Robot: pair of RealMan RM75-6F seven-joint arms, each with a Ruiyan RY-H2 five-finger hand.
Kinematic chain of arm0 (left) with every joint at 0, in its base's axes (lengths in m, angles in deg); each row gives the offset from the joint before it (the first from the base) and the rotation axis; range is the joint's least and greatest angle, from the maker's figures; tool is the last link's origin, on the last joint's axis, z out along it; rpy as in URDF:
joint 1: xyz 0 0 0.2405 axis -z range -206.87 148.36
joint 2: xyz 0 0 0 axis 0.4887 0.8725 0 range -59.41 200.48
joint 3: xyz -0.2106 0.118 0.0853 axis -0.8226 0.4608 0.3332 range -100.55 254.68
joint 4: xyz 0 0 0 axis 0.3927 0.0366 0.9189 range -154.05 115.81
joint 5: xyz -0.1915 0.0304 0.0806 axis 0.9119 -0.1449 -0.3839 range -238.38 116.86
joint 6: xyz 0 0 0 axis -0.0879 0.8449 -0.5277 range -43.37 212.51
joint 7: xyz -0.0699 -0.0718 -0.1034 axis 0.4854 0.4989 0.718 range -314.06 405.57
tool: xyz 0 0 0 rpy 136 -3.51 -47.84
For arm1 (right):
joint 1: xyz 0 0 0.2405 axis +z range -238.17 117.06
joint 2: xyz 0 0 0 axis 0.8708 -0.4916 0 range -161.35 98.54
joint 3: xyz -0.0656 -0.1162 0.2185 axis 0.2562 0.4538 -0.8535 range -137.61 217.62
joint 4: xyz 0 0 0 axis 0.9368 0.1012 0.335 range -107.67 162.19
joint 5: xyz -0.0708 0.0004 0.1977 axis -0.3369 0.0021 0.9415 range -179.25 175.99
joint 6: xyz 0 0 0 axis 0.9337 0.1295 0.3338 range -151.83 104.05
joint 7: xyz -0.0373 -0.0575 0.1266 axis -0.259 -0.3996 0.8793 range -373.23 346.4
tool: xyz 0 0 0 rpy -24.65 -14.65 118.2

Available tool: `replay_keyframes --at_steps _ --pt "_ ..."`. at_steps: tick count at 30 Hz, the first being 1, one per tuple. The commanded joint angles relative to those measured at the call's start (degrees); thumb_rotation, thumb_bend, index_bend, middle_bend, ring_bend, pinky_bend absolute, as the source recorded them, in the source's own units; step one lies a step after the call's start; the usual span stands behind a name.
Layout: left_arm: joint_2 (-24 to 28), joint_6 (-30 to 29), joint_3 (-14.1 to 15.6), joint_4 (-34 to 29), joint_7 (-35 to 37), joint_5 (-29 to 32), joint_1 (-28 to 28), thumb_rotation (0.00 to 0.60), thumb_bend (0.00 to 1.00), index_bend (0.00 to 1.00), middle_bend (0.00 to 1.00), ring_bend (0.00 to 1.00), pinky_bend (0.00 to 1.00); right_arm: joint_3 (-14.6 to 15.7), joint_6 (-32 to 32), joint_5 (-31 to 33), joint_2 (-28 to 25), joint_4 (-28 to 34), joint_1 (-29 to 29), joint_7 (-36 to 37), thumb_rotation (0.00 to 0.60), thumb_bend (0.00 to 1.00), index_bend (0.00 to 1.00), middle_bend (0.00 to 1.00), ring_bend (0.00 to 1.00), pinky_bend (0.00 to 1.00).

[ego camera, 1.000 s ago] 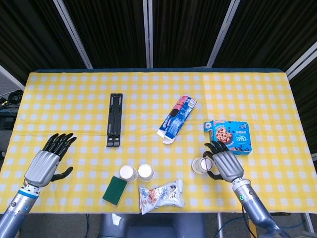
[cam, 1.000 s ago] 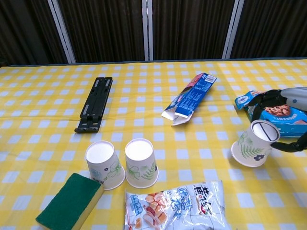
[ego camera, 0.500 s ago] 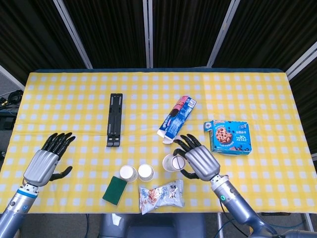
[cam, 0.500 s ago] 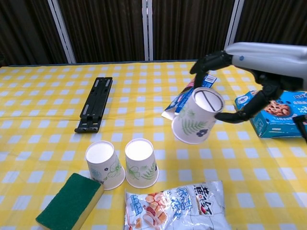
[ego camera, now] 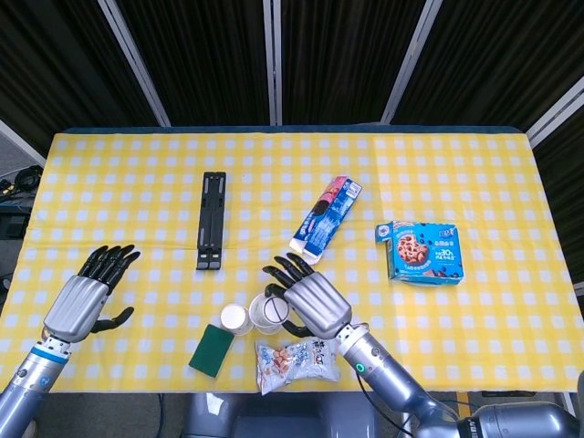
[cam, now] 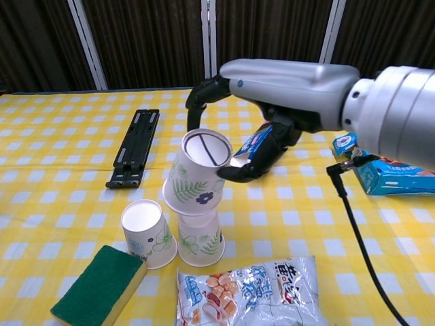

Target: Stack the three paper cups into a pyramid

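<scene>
Two white paper cups with leaf prints stand upside down side by side near the table's front: the left cup (cam: 146,232) (ego camera: 234,318) and the right cup (cam: 202,242). My right hand (cam: 272,115) (ego camera: 310,301) holds a third cup (cam: 194,172) (ego camera: 268,311), tilted with its base up, just above the right cup and overlapping it in the chest view. My left hand (ego camera: 87,297) hovers open at the table's left front, far from the cups.
A green sponge (cam: 99,285) lies front-left of the cups and a snack bag (cam: 251,292) just in front of them. A black bracket (cam: 132,147), a blue toothpaste box (ego camera: 325,219) and a cookie box (ego camera: 422,252) lie farther back on the yellow checked cloth (ego camera: 128,182).
My right hand has carried the third cup leftward from the table's right side to just above the right standing cup. The left hand has not moved.
</scene>
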Motion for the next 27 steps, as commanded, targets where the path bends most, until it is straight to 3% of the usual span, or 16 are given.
replay_keyframes --at_steps 1,12,27 --pt "0.15 0.05 0.04 0.13 0.48 -0.14 0.05 0.600 0.30 0.00 0.00 0.00 0.00 -0.41 -0.65 2.22 2.20 -0.58 1.94 -2.24 0.600 0.25 0.46 0.13 0.00 0.00" --pt "0.43 0.55 -0.10 0.55 2.20 0.06 0.34 0.600 0.30 0.00 0.00 0.00 0.00 0.00 -2.60 6.11 6.30 -3.14 5.29 -4.70 0.600 0.25 0.46 0.13 0.00 0.00" --pt "0.42 0.84 -0.16 0.67 2.42 0.29 0.42 0.600 0.30 0.00 0.00 0.00 0.00 0.80 -4.56 7.89 7.61 -3.81 7.13 -5.12 0.600 0.25 0.46 0.13 0.00 0.00"
